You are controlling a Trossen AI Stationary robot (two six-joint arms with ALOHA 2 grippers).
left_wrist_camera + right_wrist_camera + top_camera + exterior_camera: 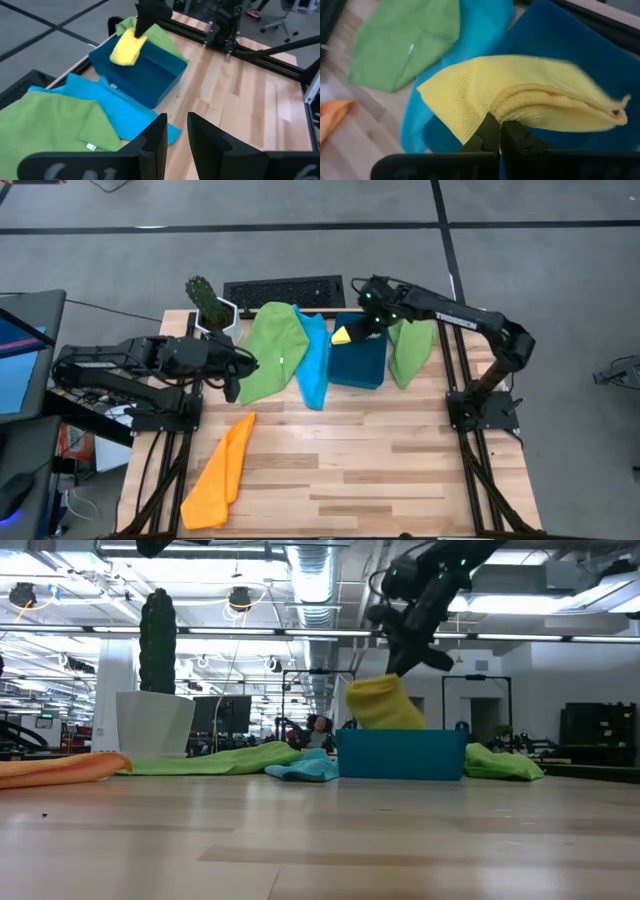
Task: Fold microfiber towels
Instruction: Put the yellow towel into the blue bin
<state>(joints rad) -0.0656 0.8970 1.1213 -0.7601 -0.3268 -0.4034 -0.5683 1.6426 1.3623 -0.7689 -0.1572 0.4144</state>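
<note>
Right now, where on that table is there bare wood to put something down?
The near half of the table, right of the orange towel, is bare. The far edge is crowded: potted cactus, green towel, light blue towel, blue bin, another green towel.

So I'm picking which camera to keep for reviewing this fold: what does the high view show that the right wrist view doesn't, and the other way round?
Only the high view shows the whole table, both arms, the left gripper waiting empty near the table's left edge, the second green towel right of the bin, the potted cactus and the keyboard. Only the right wrist view shows the right gripper with jaws pinched on the folded yellow towel. Both show the yellow, green, light blue and orange towels and the blue bin.
</note>
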